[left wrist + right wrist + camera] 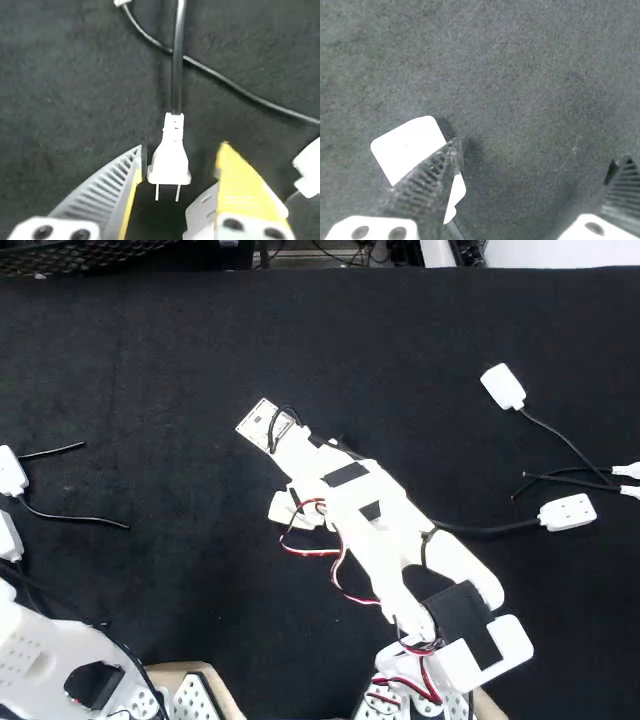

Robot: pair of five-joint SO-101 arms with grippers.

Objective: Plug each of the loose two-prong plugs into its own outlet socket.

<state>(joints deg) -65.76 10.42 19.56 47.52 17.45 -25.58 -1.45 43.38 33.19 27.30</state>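
A white two-prong plug [170, 162] lies on the black cloth between the fingers of my left gripper [181, 149], prongs toward the camera and its black cord [176, 60] running away. That gripper is open, with the ribbed finger [120, 185] close beside the plug. My right gripper [535, 155] stands wide open over the cloth mid-table [280, 425]. A white socket block [407, 147] lies just outside its ribbed finger [437, 175], partly hidden by it. Two white outlet sockets [503, 387] [567, 512] lie at the right on black cords.
More white outlet sockets with thin black wires lie at the table's left edge. A second thin cable [235, 87] crosses behind the plug's cord, and another white piece [309, 170] sits beside the left gripper. Black cloth [150, 360] covers the table.
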